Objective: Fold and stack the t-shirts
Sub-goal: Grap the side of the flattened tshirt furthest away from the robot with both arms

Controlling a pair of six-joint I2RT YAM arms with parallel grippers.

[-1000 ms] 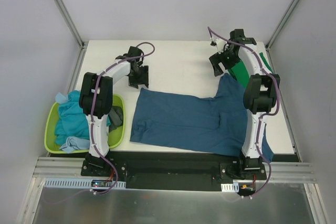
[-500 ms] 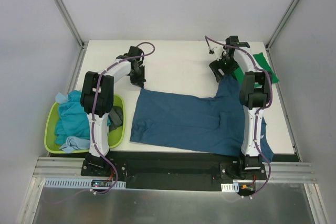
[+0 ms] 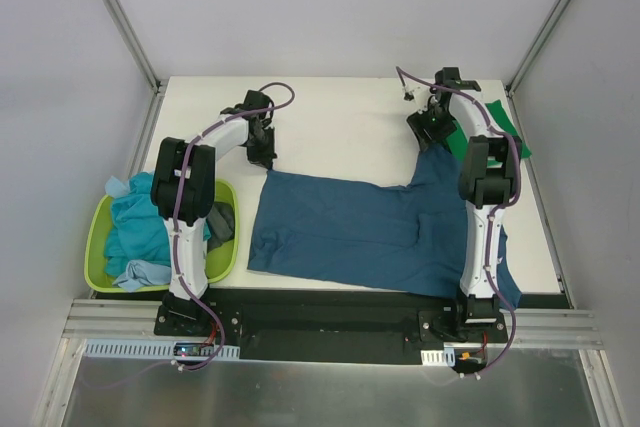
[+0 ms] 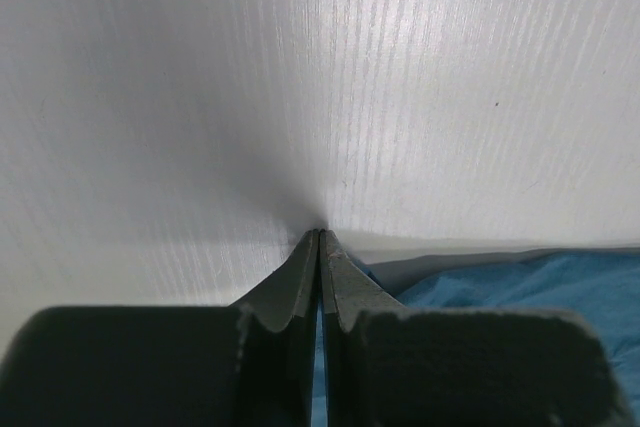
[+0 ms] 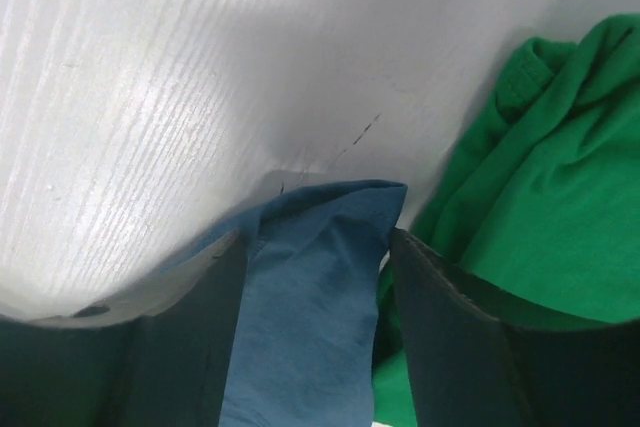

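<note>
Top external view: dark blue tee (image 3: 350, 232) spread flat across the middle of the white table (image 3: 340, 112), its near right part running under my right arm; my left gripper (image 3: 263, 154) sits at the tee's far left corner, fingers pressed together against the table, though I cannot tell whether any fabric is pinched; my right gripper (image 3: 430, 135) stands at the far right corner, jaws apart with a flap of that cloth between them; green tee (image 3: 497, 127) lies bunched just right of it; turquoise tee (image 3: 135, 222) fills the lime basket (image 3: 95, 242) at near left.
</note>
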